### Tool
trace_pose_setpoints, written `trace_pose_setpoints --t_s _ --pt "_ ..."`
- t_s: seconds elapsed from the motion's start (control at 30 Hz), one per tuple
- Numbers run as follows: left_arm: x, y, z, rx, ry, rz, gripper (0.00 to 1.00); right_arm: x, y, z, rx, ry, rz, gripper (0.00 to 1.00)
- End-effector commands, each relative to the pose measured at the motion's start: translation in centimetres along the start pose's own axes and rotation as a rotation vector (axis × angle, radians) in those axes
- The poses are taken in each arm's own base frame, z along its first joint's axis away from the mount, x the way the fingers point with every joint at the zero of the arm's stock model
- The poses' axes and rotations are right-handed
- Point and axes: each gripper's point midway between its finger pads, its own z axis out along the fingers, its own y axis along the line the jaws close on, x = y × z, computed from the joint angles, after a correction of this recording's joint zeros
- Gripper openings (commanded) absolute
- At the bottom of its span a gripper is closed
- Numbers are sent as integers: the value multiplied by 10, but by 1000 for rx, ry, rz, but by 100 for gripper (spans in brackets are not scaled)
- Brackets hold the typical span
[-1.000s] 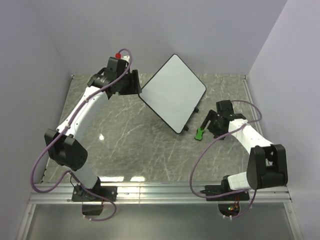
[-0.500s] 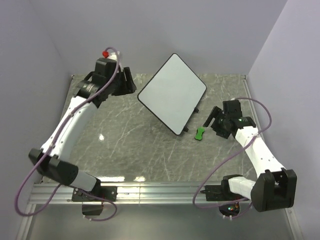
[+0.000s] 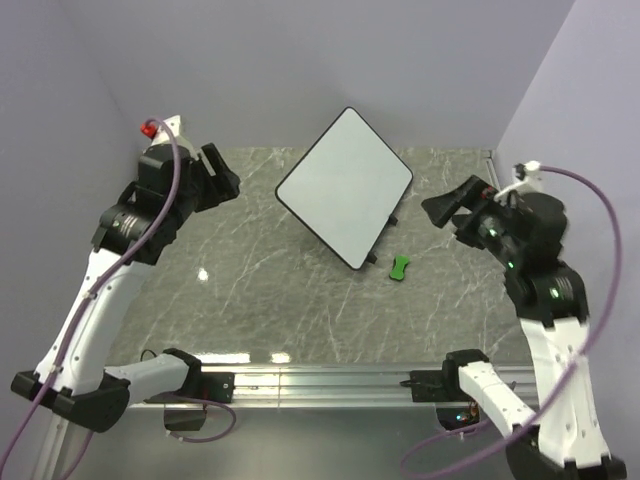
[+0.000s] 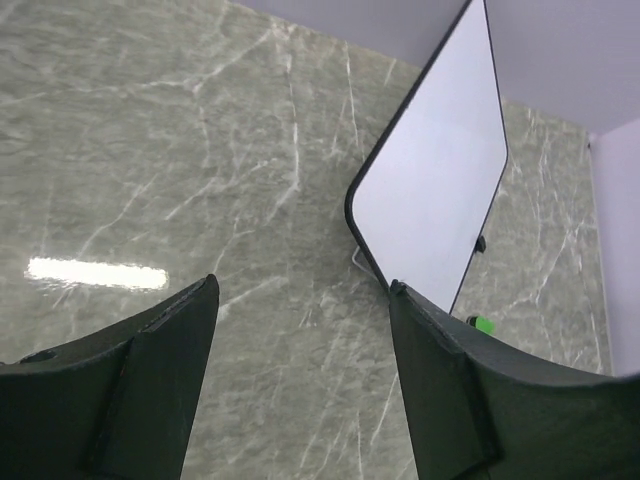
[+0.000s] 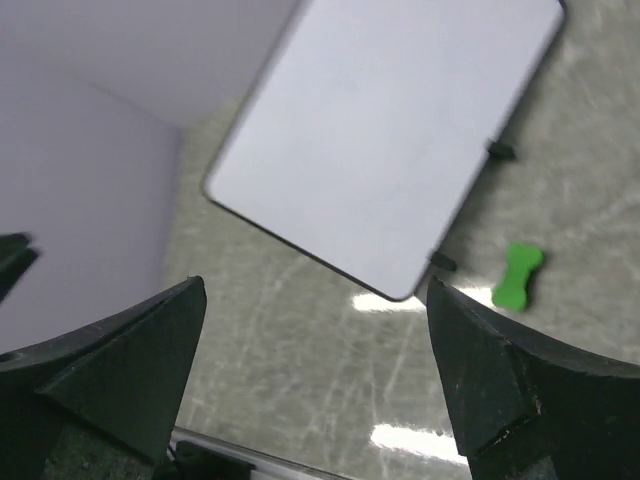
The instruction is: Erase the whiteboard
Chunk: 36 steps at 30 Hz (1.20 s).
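Observation:
The whiteboard (image 3: 345,185) stands tilted on small black feet at the back middle of the table, and its white face shows no marks. It appears again in the left wrist view (image 4: 440,190) and the right wrist view (image 5: 390,130). A small green eraser block (image 3: 400,267) lies on the table just off the board's near right corner, also in view of both wrists (image 4: 482,323) (image 5: 518,277). My left gripper (image 3: 228,180) hovers high at the left, open and empty (image 4: 303,288). My right gripper (image 3: 445,205) is raised at the right, open and empty (image 5: 315,288).
The grey marble table (image 3: 260,280) is bounded by lavender walls at the back and both sides. An aluminium rail (image 3: 320,385) carrying the arm bases runs along the near edge. Bright light reflections lie on the tabletop.
Both arms have lifted and pulled back: the left away from the board's left corner, the right up from beside the green eraser. Both sets of jaws have widened. The board and eraser stayed put.

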Motion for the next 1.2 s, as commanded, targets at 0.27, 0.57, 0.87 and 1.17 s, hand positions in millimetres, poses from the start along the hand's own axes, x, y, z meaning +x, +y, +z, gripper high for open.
trace_pose_setpoints --t_s 0.27,0.57,0.87,1.17 --pt "-45 6 -60 27 -200 -69 73 -21 49 -112 -233 -238 -110 100" --pt "-40 8 -70 46 -200 -107 73 2 34 -98 -173 -111 -99 100" --pt "-35 12 -83 52 -193 -124 72 12 38 -100 -213 -84 -76 100" --pt "-38 6 -81 82 -197 -107 75 9 48 -112 -254 -91 -89 100"
